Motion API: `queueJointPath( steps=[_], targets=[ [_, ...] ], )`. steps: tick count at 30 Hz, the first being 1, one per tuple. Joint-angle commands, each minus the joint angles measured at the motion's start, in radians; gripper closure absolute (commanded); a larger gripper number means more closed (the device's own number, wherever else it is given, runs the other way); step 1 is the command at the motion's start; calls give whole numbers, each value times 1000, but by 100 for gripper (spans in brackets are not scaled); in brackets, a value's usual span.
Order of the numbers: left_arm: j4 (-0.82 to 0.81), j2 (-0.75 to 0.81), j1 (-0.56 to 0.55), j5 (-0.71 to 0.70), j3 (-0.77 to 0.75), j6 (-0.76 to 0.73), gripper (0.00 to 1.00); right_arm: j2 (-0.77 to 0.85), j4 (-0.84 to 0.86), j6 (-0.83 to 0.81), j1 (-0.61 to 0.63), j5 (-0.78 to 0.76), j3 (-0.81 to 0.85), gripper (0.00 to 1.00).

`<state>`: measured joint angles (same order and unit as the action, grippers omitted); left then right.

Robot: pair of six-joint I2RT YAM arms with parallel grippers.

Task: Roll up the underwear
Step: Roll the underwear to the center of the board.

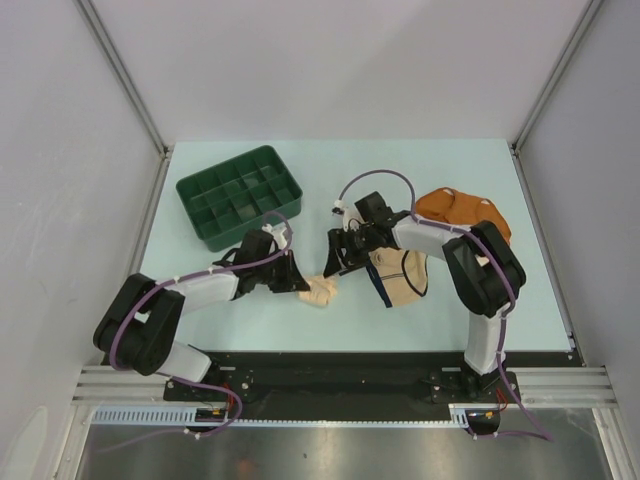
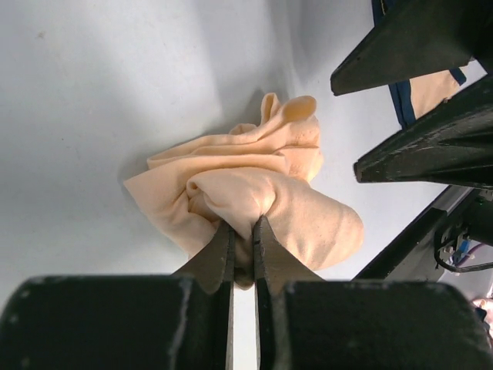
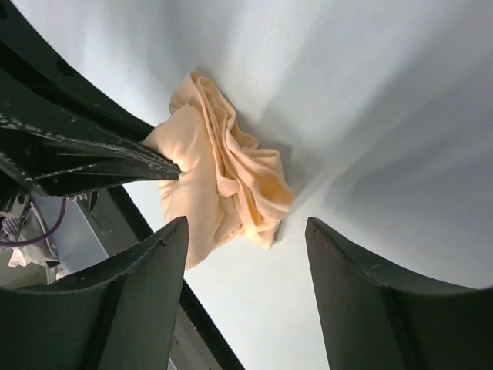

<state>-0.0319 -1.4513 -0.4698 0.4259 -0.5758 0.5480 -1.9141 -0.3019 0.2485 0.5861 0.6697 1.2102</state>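
peach underwear point(image 2: 262, 181) in left gripper point(image 2: 244, 228)

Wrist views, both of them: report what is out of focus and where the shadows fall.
Left wrist view: the near body of the left gripper is blurred, the peach garment sharp, with a soft shadow along its left edge on the table. Right wrist view: the dark fingers of the right gripper are soft-edged, the garment crisp, with diffuse shadow bands on the table to its right. No glare in either.

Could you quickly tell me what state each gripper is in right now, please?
Left gripper: closed, its fingers pinching the pale peach underwear.
Right gripper: open, holding nothing.
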Motion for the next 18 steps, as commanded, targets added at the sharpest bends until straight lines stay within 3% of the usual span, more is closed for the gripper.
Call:
queueJointPath(
  steps=[1,18],
  targets=[
    [79,-29,-26,-75,-2,-52,100,-43,21,-17,11,5,26,33],
    [105,-30,-33,-90,-27,-51,100,-74,76,14,100,100,26,34]
  ],
)
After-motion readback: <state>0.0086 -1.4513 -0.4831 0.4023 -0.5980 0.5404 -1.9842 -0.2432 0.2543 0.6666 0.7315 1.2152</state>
